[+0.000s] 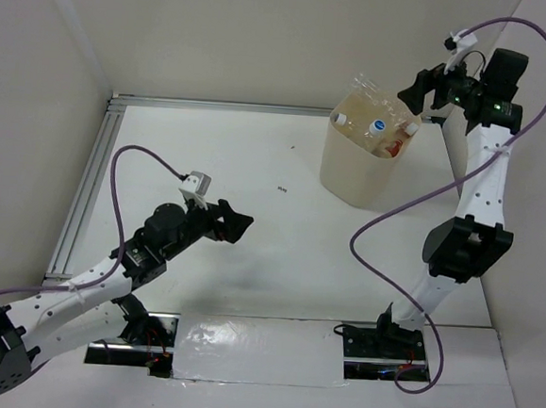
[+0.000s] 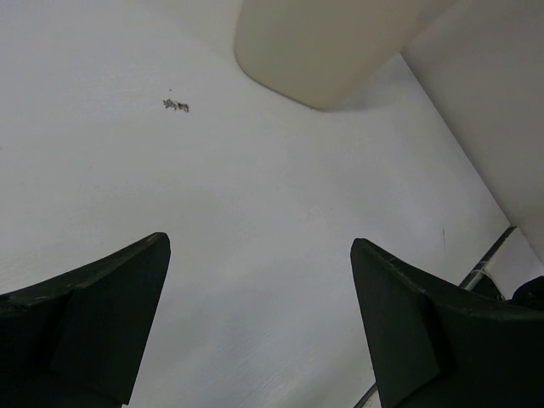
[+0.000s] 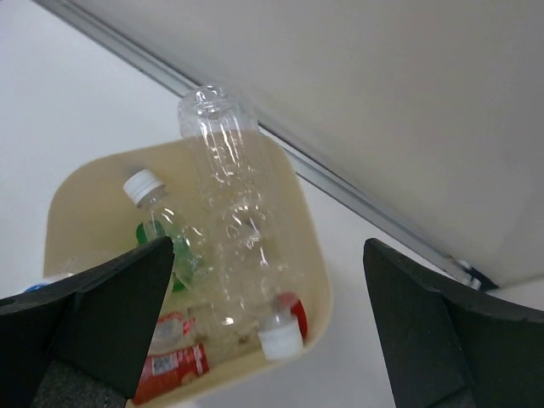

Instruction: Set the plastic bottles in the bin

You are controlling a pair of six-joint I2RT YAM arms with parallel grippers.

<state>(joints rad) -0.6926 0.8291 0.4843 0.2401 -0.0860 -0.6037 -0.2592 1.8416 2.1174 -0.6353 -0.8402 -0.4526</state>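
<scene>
Far right: tall cream-beige plastic bin (image 1: 351, 177) holding small plastic bottles (image 3: 225, 170); right gripper (image 3: 268, 246) above it, wide, empty; left gripper (image 2: 259, 242) near left, wide, empty.

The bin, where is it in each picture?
Top external: the bin stands at the far right of the table, with bottles poking out.
Left wrist: top middle, only part of its wall shows.
Right wrist: lower left, seen from above, bottles inside.
Shared landmark: the white table.
</scene>
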